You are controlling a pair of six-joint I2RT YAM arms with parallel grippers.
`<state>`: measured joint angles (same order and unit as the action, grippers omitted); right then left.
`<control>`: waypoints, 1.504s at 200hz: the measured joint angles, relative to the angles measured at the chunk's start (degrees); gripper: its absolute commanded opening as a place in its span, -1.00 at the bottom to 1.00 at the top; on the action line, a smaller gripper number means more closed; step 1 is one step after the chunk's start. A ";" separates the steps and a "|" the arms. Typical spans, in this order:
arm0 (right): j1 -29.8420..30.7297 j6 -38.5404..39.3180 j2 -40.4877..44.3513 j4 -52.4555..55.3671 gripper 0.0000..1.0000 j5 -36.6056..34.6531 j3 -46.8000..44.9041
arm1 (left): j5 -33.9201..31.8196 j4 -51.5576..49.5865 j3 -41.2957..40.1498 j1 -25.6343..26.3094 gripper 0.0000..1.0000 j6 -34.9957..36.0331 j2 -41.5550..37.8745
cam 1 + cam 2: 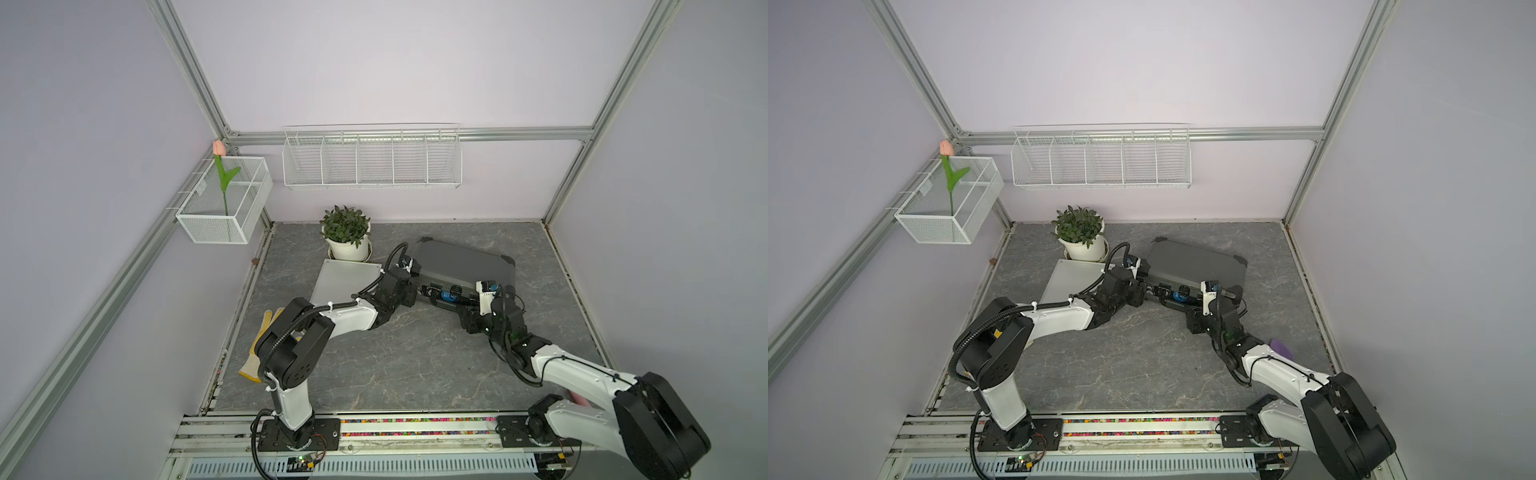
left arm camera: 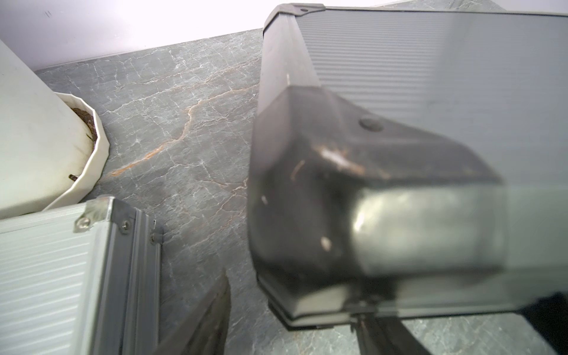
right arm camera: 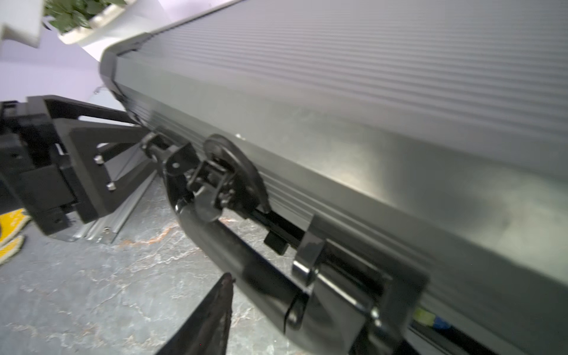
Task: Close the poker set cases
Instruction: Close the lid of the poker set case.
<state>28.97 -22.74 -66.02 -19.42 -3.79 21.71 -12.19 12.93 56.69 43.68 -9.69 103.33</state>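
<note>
Item: dark-grey case, far right of centre on the table. Long axis runs left to right, with the handle edge facing near. The lid is down but for a slit along that edge (coloured contents show through).
Left gripper: at its near left corner, jaws apart, grip cannot be told.
Right gripper: on the near edge right of the handle, above the slit; opening not discernible.
Silver case: left of it, flat, apparently shut.

Robot test cell, a laboratory.
Aluminium frame, plain walls, base rail behind the jaws, wire basket beyond them.
</note>
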 measured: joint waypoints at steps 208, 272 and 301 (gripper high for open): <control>2.12 -0.42 -3.17 5.62 0.61 -1.60 -2.71 | -1.07 -4.02 -2.64 0.48 0.27 0.55 -5.20; 4.76 1.79 6.29 20.74 0.66 -6.75 2.49 | -0.63 -10.19 2.03 0.72 0.29 1.42 -5.62; 5.40 2.93 9.75 25.79 0.67 -8.52 5.84 | -0.39 -12.00 6.36 0.68 0.29 1.64 -6.12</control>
<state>34.37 -19.81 -56.27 6.37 -12.32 27.55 -12.58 0.93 63.05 44.36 -8.05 97.21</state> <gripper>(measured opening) 0.834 0.643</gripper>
